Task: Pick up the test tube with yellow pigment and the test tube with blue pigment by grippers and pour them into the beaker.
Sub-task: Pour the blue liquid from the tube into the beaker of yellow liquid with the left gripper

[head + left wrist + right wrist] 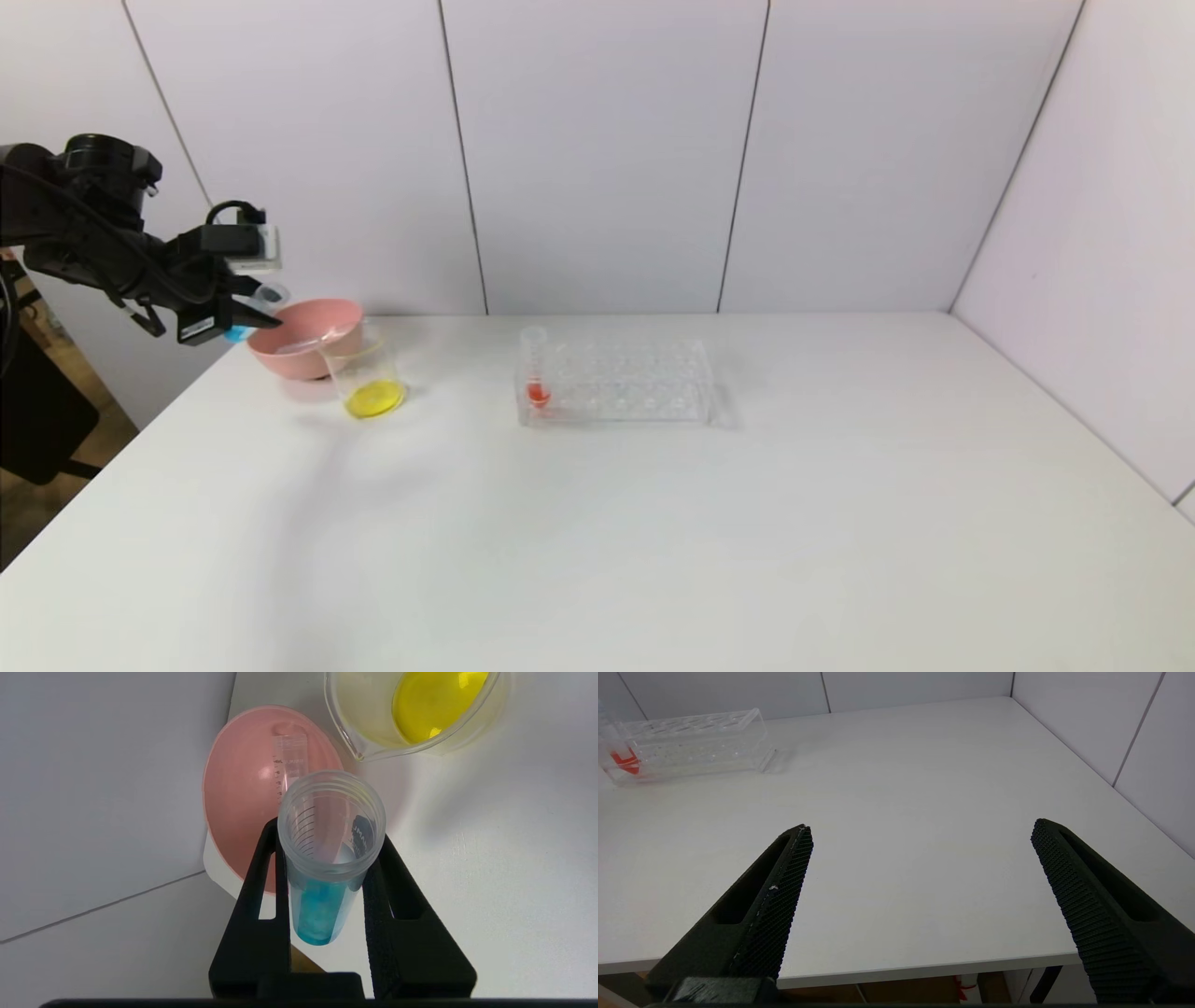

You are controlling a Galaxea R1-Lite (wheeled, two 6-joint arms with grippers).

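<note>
My left gripper [261,315] is shut on the test tube with blue pigment [239,332], held in the air over the pink bowl's left rim, left of the beaker. The tube is tilted, with its open mouth higher than its blue bottom. In the left wrist view the fingers [261,896] clamp the blue tube [320,914] below its rim. The beaker [369,378] holds yellow liquid and also shows in the left wrist view [420,714]. No tube with yellow pigment shows. My right gripper [920,830] is open and empty over the table's front edge.
A pink bowl [303,341] stands just behind the beaker, with an empty clear tube [289,760] lying in it. A clear tube rack [616,383] at mid-table holds a tube with red liquid [536,373]. The table's left edge is close to the bowl.
</note>
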